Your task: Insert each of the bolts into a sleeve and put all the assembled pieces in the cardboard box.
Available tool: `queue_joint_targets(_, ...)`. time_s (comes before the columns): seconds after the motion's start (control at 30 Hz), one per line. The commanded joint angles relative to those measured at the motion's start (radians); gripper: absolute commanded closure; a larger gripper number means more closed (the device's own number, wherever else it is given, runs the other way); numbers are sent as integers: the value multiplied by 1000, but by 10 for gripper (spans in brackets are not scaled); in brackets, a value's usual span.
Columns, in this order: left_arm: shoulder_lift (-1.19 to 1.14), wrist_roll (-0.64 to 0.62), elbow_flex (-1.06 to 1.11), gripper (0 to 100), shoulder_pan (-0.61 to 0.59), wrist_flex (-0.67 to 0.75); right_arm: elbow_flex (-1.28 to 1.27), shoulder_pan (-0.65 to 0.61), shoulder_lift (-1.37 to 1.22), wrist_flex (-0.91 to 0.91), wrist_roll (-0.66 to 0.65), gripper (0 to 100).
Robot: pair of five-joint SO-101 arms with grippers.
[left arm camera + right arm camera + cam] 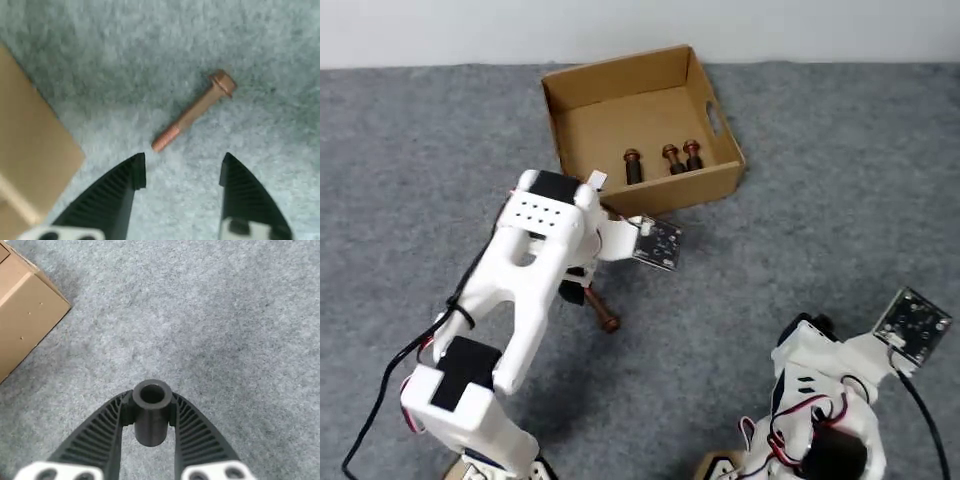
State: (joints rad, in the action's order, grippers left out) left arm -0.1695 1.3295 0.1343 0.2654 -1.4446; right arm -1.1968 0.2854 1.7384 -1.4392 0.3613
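Gripping blk tubular sleeve w/ R tool | L tool part open above copper hex-head bolt

Prob. a robotics lab or maker bench, not a home. Worktop has a grey felt-like cover, w/ a plain white wall at the far edge. Left arm and right arm: white plastic shells, exposed red/black wiring, bare camera boards at the wrists. Props are hardware: plain cardboard box w/ three bolt-and-sleeve pieces, loose copper-coloured bolt on the worktop, black sleeve between ribbed fingers.
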Motion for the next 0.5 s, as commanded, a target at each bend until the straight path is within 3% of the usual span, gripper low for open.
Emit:
queue_joint_targets(0.0, -37, 14, -10, 758, 37, 26, 5, 5, -5, 24, -11, 991)
queue_joint_targets(0.2, -155, 60, -13, 761, 49, 40, 5, 5, -5, 24, -11, 991)
queue_joint_targets(0.47, -230, 21, -13, 791, 91, 107, 5, 5, -5, 24, -11, 991)
